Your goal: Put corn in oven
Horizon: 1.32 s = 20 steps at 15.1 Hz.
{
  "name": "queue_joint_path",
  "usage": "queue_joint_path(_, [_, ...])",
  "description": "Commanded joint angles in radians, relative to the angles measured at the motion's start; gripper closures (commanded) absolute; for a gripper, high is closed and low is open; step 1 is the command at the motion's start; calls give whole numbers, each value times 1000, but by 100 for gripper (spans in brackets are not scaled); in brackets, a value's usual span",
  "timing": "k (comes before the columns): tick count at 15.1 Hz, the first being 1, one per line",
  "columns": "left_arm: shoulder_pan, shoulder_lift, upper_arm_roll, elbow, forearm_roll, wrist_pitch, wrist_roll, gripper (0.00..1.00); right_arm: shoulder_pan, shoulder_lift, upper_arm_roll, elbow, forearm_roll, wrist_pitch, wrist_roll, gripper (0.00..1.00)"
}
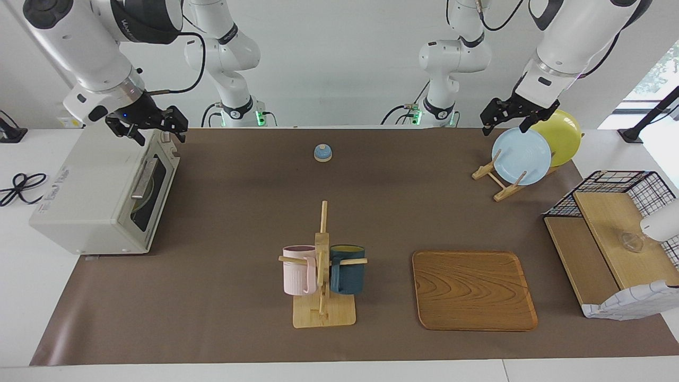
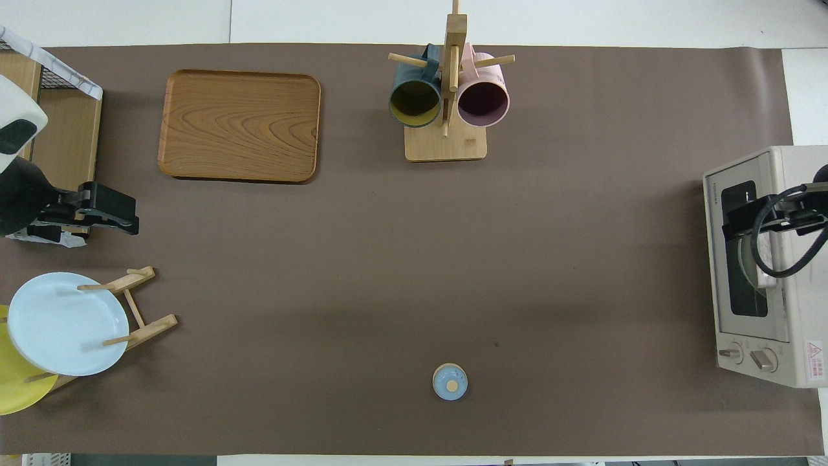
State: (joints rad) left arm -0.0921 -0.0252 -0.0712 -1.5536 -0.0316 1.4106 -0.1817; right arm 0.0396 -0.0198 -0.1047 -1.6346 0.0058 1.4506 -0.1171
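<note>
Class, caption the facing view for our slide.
Oven shut, right gripper open above it, left gripper open over plates.

Around the mug tree: 2 mugs hang on it, 1 pink and 1 dark blue. Also 1 oven, 1 wooden tray, 2 plates, 1 small blue bell, 2 grippers.

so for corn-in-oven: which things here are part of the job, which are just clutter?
Job:
- oven, door shut
- right gripper, open, over the oven
- corn: none visible

Clutter:
- mug rack, pink mug, blue mug
- wooden tray
- plate rack, blue plate, yellow plate
- small blue knob
- wire shelf
- left gripper, waiting, open
</note>
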Motion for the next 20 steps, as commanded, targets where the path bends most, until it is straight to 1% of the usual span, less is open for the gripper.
queue_joint_path(1, [-1, -13, 5, -14, -10, 1, 1, 0, -13, -16, 3, -11, 8, 20, 17, 0])
queue_joint_path(8, [0, -13, 5, -14, -10, 1, 1, 0, -20, -6, 2, 12, 3, 30, 16, 0])
queue_joint_path(11, [-1, -13, 5, -14, -10, -1, 1, 0, -13, 6, 3, 35, -29, 25, 16, 0])
queue_joint_path(20, [0, -13, 5, -14, -10, 1, -1, 0, -14, 6, 5, 33, -20, 21, 14, 0])
